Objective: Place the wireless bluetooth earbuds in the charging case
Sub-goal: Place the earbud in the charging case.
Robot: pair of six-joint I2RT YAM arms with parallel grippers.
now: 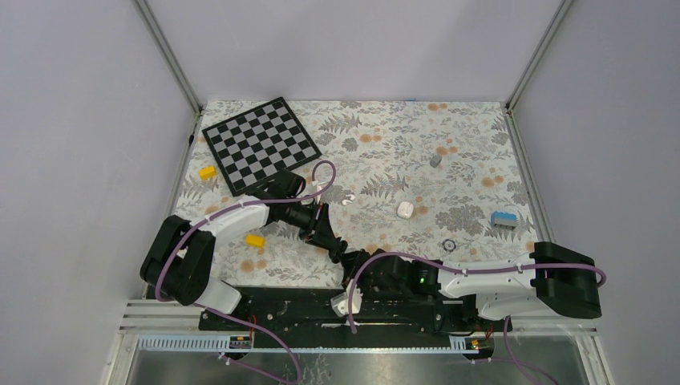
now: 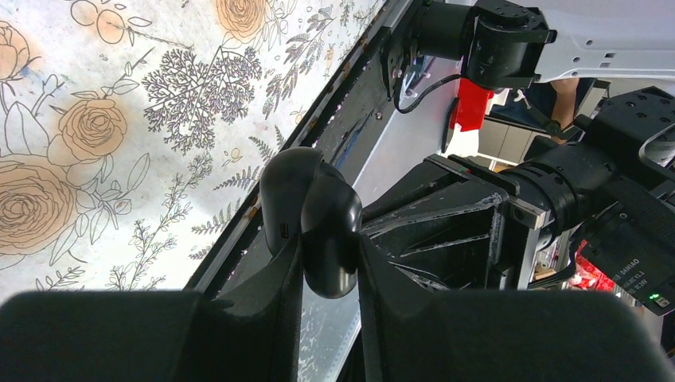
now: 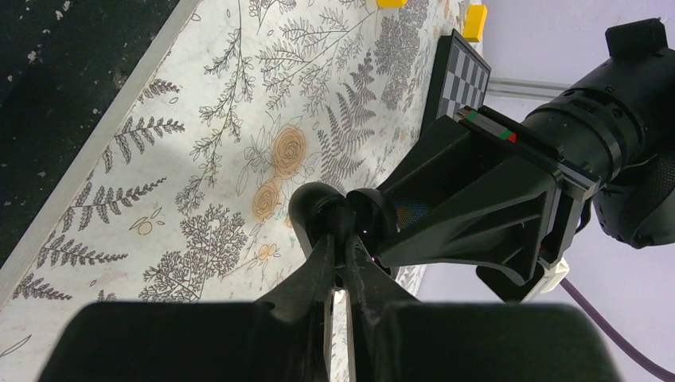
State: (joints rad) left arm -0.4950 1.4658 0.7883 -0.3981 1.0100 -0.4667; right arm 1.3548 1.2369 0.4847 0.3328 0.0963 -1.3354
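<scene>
Pinches black charging case in left tool (image 2: 330, 259) above near bench (image 2: 119, 119) edge; nips its other lobe with right tool (image 3: 341, 248), probably to part 2 halves. Leaves white rounded thing mid-bench, well apart. Shows two white earbuds on bench.

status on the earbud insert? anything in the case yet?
Done: nothing that shows. The black case is in both hands, and the buds are not in it. In hand: the left hand clamps the black case at the near edge, and the right hand pinches it too. Left: both buds, both visible on the table.
</scene>
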